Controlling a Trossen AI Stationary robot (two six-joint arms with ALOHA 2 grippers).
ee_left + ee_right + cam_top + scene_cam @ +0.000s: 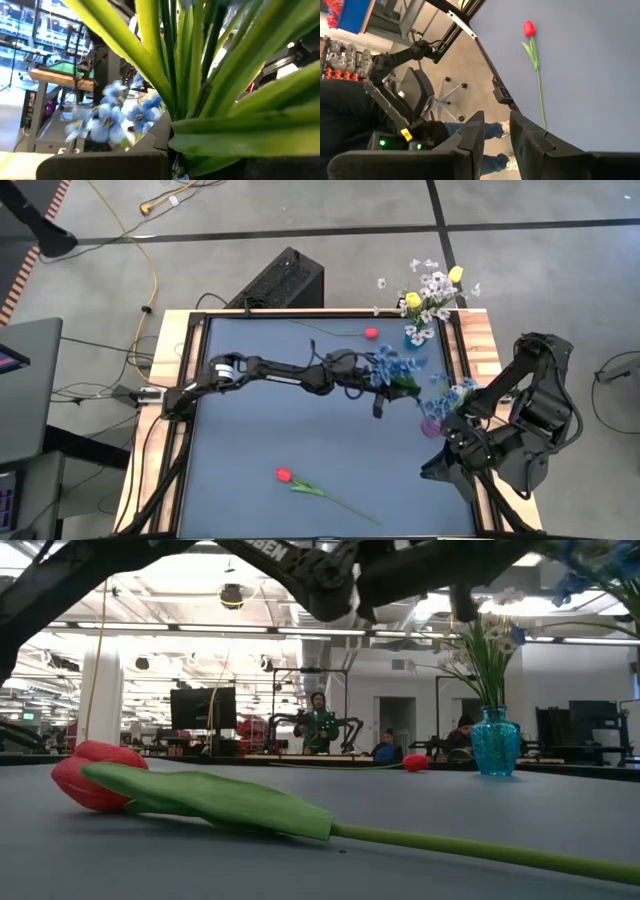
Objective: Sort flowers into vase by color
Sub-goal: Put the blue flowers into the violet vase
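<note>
The left gripper [383, 385] reaches across the blue table [250, 440], fingers clamped on a blue flower cluster [398, 367] with long green leaves, held above the mat near the pink vase [432, 426], which already carries blue blossoms. The right gripper [495, 131] hovers over the table's right side, fingers parted by a narrow gap, pinching nothing. One red tulip [284, 475] on a thin green stem lies near the front; another red bud [371, 333] lies at the back. The blue vase [417, 336] holds white sprays and yellow buds.
</note>
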